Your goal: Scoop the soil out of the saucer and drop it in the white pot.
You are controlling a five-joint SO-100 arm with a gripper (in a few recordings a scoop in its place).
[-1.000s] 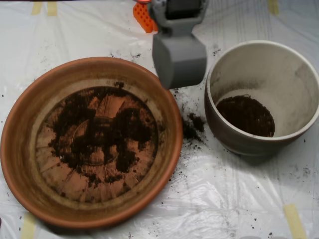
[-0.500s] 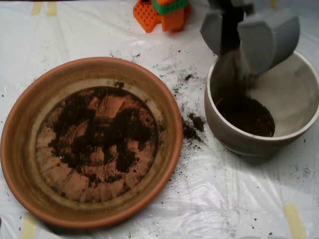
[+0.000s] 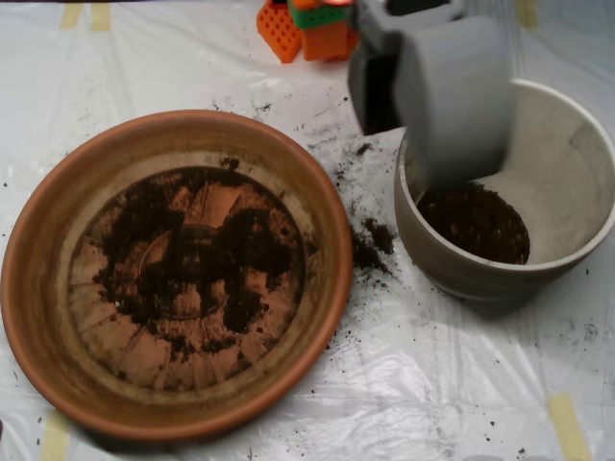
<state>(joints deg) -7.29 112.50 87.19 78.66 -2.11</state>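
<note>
Our scoop [image 3: 437, 96] hangs over the left rim of the white pot [image 3: 577, 144], its shells parted so the load falls inside. Soil [image 3: 476, 223] lies in the pot's bottom; more coats the saucer [image 3: 38, 288] at left, with spilled crumbs [image 3: 370, 248] between them.

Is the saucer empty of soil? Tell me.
No. Dark soil is spread across the base of the saucer.
</note>
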